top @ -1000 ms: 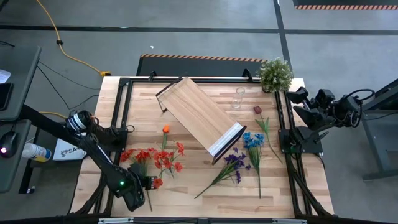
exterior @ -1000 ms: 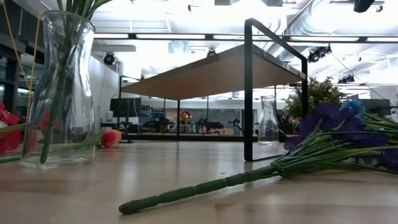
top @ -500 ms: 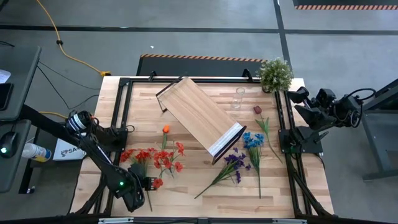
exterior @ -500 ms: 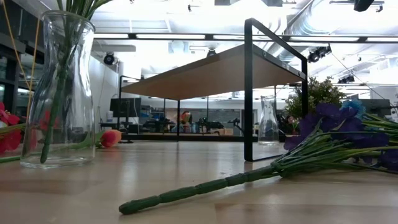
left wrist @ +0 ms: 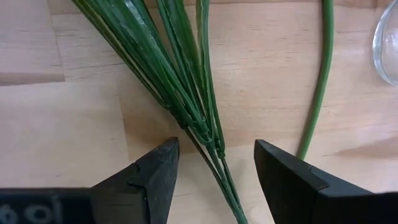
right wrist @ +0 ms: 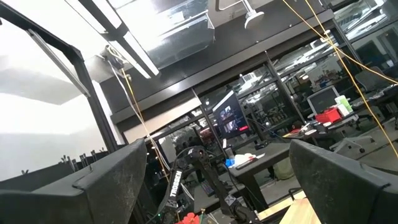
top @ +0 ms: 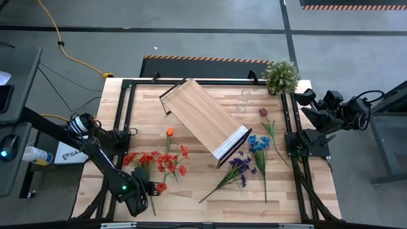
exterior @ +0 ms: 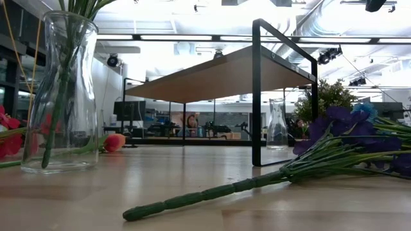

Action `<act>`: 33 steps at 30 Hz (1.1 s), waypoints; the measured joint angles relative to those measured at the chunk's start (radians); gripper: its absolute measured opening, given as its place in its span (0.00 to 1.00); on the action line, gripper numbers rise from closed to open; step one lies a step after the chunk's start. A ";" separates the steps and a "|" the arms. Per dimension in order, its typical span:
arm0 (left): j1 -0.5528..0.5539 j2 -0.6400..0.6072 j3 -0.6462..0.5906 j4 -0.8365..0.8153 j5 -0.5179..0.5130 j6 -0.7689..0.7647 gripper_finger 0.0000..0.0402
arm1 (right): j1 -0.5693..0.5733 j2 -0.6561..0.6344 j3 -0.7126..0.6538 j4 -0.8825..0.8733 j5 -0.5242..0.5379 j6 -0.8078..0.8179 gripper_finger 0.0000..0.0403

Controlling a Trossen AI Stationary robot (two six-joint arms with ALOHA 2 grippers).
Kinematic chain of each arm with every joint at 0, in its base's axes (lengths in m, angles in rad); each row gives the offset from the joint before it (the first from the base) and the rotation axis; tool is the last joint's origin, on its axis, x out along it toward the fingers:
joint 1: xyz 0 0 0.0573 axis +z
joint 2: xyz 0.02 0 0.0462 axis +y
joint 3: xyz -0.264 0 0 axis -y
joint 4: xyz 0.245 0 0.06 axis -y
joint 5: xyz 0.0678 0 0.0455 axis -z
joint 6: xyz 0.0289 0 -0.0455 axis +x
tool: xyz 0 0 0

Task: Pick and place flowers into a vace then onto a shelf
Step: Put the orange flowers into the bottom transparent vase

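Barely started: my left gripper [left wrist: 211, 171] straddles the red flowers [top: 156, 162] stalks, jaws apart, perhaps not yet touching. Blue and purple stems still lie near the shelf [top: 205, 122]; right gripper [right wrist: 217, 180] waits, spread wide.

Loose red, orange, purple and blue flowers [top: 158, 163] lie along the bench's [top: 191, 197] near edge; the light-wood shelf [top: 205, 119] stands diagonally mid-bench.

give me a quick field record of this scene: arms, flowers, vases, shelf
left gripper: open, fingers either side of the red flowers' green stems, near table corner
right gripper: open, parked off the table's right edge
purple flowers: lying flat
blue flowers: lying flat beside purple ones
near vase: upright, stems inside
far vase: upright, empty
shelf: standing diagonally mid-table
potted plant: far right corner
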 joint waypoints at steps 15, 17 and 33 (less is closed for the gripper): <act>0.013 0.001 0.000 -0.014 0.091 0.002 0.61 | 0.000 0.000 0.000 0.000 0.000 -0.001 0.95; 0.027 0.001 0.000 -0.019 0.109 0.002 0.61 | 0.000 0.000 0.000 0.000 0.000 -0.001 0.95; 0.072 0.002 0.000 -0.075 0.216 0.011 0.35 | 0.000 0.000 0.000 0.000 0.000 0.000 0.95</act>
